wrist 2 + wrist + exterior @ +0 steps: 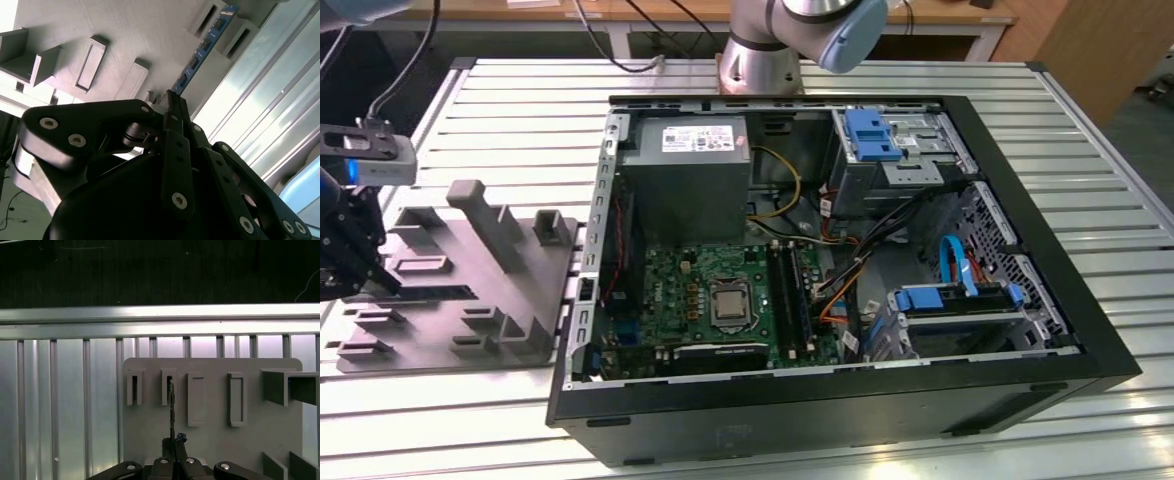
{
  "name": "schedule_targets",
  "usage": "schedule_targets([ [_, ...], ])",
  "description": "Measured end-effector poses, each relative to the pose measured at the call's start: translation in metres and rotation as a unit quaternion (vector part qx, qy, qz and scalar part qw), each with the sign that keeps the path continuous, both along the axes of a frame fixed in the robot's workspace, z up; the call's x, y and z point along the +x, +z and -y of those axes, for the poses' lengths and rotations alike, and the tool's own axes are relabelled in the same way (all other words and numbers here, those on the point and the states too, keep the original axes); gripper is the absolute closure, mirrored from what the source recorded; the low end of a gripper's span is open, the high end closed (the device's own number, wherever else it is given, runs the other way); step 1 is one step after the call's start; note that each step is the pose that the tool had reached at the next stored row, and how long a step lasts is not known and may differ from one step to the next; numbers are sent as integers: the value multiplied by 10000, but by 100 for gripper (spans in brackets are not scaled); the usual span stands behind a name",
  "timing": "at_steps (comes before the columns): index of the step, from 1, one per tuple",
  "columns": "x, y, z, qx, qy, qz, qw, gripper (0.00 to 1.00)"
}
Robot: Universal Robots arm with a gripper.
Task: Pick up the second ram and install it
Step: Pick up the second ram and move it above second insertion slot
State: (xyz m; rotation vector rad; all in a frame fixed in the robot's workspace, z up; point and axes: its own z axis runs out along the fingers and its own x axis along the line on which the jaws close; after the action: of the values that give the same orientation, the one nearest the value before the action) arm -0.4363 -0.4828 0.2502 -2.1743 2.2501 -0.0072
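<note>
Nearest the wrist cameras, the pincer point(172, 100) is seen as black linked fingers drawn together, pinching one end of the second ram point(199, 52).

Item: second ram. A thin, flat stick with a row of dark chips is shown in the second wrist view, running away from the fingertips; in the first wrist view it is seen edge-on as a narrow dark line. Its far end is placed at one of the narrow slots of the holder. Whether it is seated in that slot or just clear of it cannot be told.

Item: holder point(215, 440). A grey moulded block with several rectangular slots and raised posts is laid flat on the tabletop point(70, 405), a surface of ribbed metal slats.

Item: computer case point(854, 405). A black tower is laid on its side with the panel off, just beside the holder, on the exterior view's right. A green motherboard point(680, 290) with long black memory slots point(787, 290) is seen inside, and a grey power supply point(687, 170) behind it.

Item: arm base point(767, 50). It is mounted on the tabletop beyond the case.
</note>
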Motion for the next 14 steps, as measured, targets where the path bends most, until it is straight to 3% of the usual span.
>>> schedule_targets([
  [14, 0, 362, 0, 0, 0, 0, 10000, 89],
])
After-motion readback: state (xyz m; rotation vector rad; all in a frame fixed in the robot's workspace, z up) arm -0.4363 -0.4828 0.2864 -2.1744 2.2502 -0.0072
